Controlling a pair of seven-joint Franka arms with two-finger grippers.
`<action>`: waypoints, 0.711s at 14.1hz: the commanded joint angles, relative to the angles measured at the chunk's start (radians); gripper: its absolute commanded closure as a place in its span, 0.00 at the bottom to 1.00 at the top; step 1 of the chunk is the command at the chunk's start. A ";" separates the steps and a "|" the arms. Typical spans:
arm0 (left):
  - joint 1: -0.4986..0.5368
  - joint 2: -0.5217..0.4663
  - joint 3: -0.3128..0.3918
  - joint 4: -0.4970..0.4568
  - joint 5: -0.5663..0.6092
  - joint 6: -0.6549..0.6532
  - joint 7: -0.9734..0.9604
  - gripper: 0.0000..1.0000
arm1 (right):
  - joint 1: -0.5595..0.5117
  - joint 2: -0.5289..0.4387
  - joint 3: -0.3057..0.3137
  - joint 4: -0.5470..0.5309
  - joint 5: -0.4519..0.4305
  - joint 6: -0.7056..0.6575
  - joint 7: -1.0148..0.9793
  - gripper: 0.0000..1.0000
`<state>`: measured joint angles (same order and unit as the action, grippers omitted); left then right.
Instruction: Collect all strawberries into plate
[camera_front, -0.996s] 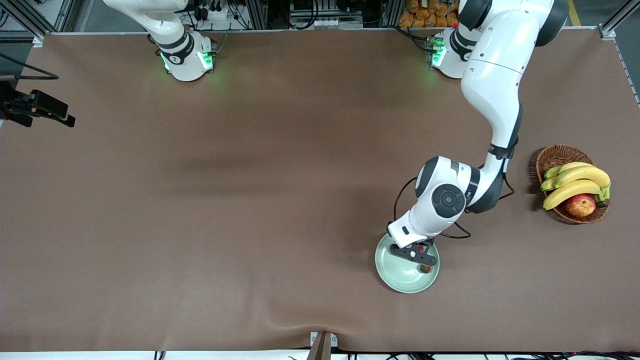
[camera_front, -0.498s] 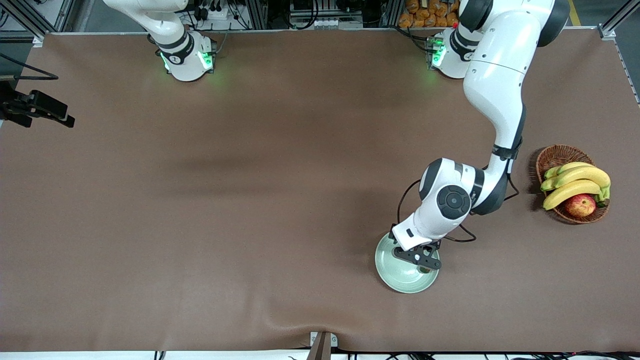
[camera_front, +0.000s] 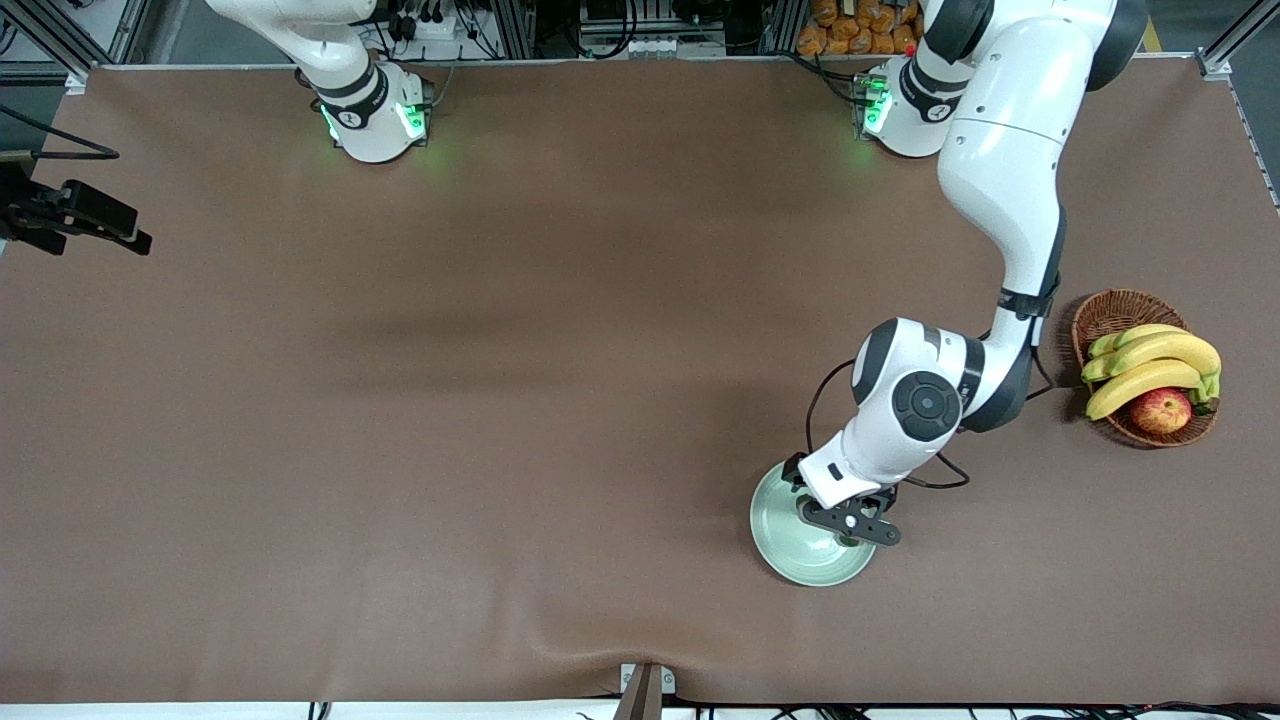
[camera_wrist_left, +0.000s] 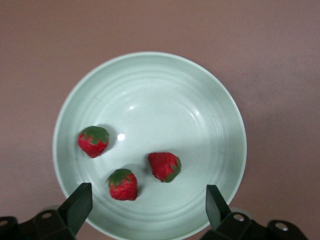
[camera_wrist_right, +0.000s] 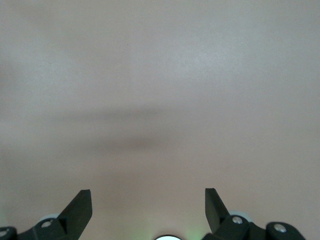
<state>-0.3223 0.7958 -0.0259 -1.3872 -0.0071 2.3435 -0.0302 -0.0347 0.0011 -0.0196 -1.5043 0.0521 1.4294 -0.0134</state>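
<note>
Left gripper spread wide, empty, covering plate rim at three o'clock, shifted outward since before. Three strawberries inside. Right gripper wide open, waiting.

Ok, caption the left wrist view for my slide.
Open left claw over the mint plate holding all three strawberries.

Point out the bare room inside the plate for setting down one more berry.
The plate is bare across the half away from the open left tool. The three strawberries crowd the rim under that tool.
</note>
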 joint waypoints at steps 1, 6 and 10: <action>0.014 -0.036 -0.002 -0.016 0.013 -0.015 -0.022 0.00 | 0.022 -0.003 -0.019 0.003 -0.005 -0.003 0.009 0.00; 0.081 -0.079 -0.003 -0.016 0.015 -0.065 -0.020 0.00 | 0.062 -0.003 -0.077 0.003 -0.003 -0.003 0.009 0.00; 0.163 -0.159 -0.012 -0.015 0.022 -0.179 -0.001 0.00 | 0.052 -0.003 -0.079 0.003 -0.003 -0.004 0.009 0.00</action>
<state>-0.2002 0.7030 -0.0238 -1.3852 -0.0071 2.2380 -0.0355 0.0156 0.0012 -0.0900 -1.5043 0.0517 1.4292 -0.0134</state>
